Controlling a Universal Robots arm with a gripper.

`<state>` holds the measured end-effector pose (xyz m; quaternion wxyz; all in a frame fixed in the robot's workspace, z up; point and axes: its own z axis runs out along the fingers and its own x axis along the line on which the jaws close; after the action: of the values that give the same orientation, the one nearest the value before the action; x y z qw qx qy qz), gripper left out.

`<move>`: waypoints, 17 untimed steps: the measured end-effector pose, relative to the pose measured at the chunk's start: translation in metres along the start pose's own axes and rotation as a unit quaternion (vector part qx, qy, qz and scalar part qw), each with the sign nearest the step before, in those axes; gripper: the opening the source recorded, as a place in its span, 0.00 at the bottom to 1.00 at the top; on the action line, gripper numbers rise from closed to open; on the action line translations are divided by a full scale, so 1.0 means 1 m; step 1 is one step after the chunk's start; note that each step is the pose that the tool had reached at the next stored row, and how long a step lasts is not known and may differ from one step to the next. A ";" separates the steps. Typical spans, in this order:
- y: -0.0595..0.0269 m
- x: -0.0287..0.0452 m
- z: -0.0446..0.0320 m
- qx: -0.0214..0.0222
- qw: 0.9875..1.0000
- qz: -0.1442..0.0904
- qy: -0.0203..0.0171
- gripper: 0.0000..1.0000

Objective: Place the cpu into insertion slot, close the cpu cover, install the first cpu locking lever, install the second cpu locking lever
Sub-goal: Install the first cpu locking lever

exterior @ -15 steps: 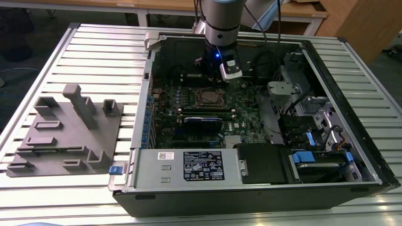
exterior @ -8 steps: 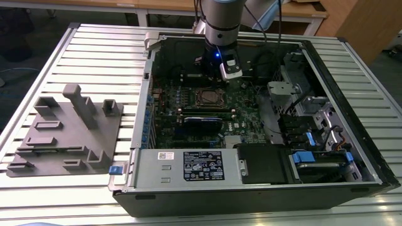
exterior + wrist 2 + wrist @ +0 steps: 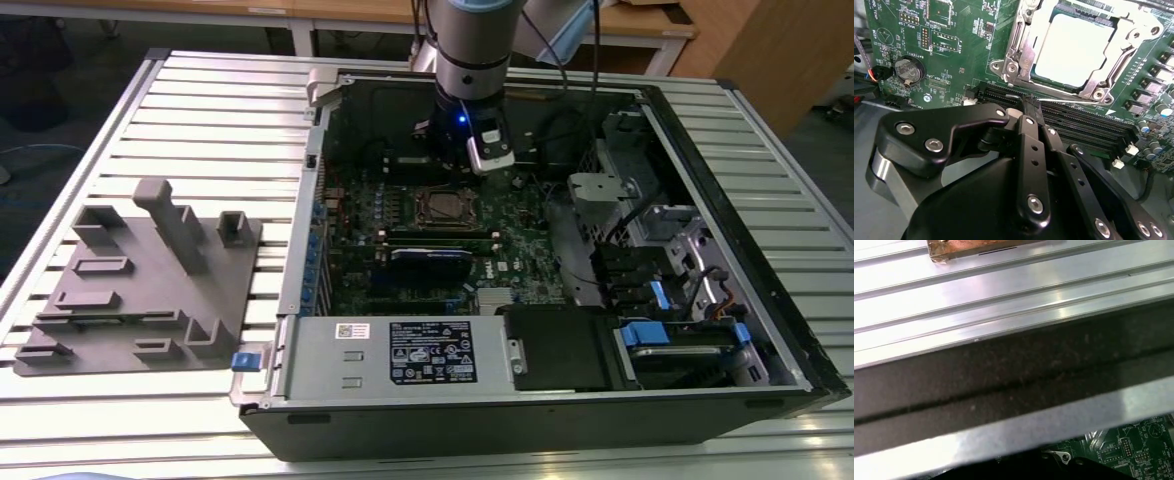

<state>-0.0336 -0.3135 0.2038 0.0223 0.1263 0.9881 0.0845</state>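
In the insertion slot (image 3: 1004,67) sits the cpu (image 3: 1074,50), with the cpu cover (image 3: 1026,40) down around it. My fingers (image 3: 1030,120), clenched empty, hover beside a locking lever (image 3: 1074,101), probably to push it.

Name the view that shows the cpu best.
The second wrist view: the small square silver-grey cpu sits close and large inside its metal frame. The exterior view gives it as a tiny square mid-board. The first wrist view faces the dark case edge.
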 end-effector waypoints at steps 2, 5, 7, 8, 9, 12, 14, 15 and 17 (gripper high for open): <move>-0.0002 -0.0001 0.0000 0.000 1.000 0.000 0.000 0.11; -0.0005 -0.0001 -0.0002 -0.002 1.000 0.000 0.001 0.11; -0.0007 -0.0002 -0.0001 -0.006 1.000 0.000 0.002 0.11; -0.0008 -0.0002 -0.0001 -0.007 1.000 0.000 0.002 0.11; -0.0008 -0.0002 -0.0001 -0.007 1.000 0.000 0.002 0.11; -0.0010 -0.0003 -0.0001 -0.007 1.000 0.000 0.002 0.11; -0.0013 -0.0004 0.0000 -0.007 1.000 0.000 0.001 0.11; -0.0015 -0.0004 0.0001 -0.007 1.000 0.000 0.001 0.11; -0.0020 -0.0005 0.0007 -0.007 1.000 0.000 0.000 0.11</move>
<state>-0.0336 -0.3154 0.2028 0.0229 0.1262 0.9875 0.0919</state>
